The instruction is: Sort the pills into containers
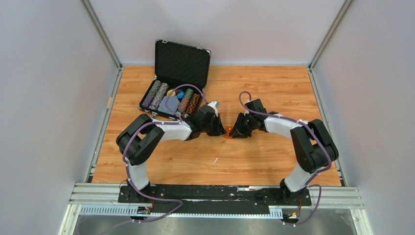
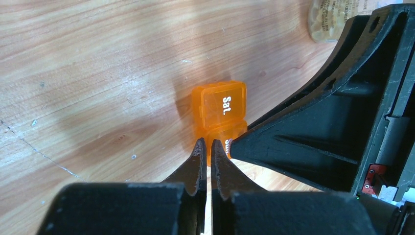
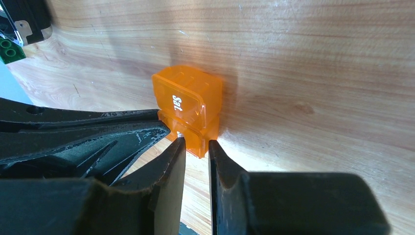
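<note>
The containers [image 1: 228, 134] lie mid-scene on the table [image 1: 274, 88], hemmed in by both grippers; left gripper [image 2: 207, 144] closed on nothing, tips touching the compartment beside "Sat."; right gripper [image 3: 195, 143] nearly closed at the box's corner; black case [image 1: 182, 63] open, far left.

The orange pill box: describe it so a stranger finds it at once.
On the wooden table, near the open black case, the left claw and right claw almost meet. Between their tips sits the pill box: tiny, see-through orange, one lid marked Sat., far smaller than the case.
</note>
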